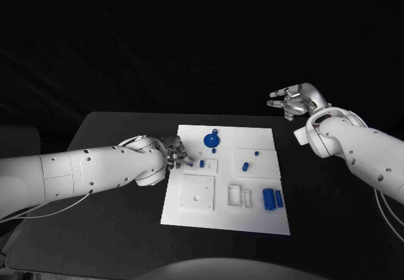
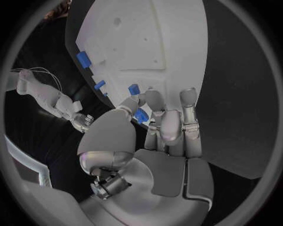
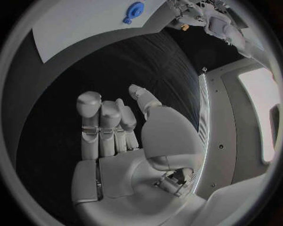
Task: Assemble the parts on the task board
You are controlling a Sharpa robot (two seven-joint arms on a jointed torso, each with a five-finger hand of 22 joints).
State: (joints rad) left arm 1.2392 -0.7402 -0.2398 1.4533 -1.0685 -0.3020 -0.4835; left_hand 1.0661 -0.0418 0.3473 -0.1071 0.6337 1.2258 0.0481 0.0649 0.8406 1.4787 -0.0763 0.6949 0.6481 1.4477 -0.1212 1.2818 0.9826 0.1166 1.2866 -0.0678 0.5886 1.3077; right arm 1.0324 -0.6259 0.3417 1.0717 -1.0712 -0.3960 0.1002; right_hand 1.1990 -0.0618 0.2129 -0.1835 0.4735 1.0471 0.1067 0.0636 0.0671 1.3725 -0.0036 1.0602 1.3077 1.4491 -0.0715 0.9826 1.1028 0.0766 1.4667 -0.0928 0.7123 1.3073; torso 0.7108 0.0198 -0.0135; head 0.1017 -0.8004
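Head view first: the task board [image 1: 220, 201] sits flat in the middle of the black table [image 1: 110, 131]. The left hand [image 1: 175, 154] is at the board's left edge, fingers bunched over a small blue part [image 1: 190, 163] right at its fingertips. Around it on the board: a round blue part [image 1: 212, 139] near the far edge, a little blue part [image 1: 245, 166] in the square recess on the right, and a pair of long blue parts [image 1: 272, 198] lying side by side toward the near right. The right hand [image 1: 296, 100] is up beyond the table's far right corner, well away from the board, fingers loosely spread with nothing in them.

Left wrist view: the left hand [image 2: 159, 125] has thumb and fingers closed in on a small blue part [image 2: 141, 115], pinching it just over the board [image 2: 147, 42]. Another small blue bit [image 2: 134, 89] sits just beyond the fingertips, with more blue pieces [image 2: 83, 59] along the board's edge. The right hand [image 2: 82, 121] hangs off the board's side.

Right wrist view: the right hand [image 3: 118, 136] is empty, fingers straight and side by side, thumb held apart, over the dark space beyond the table's edge. The board's corner [image 3: 77, 23] with the round blue part [image 3: 134, 10] is well off from it.
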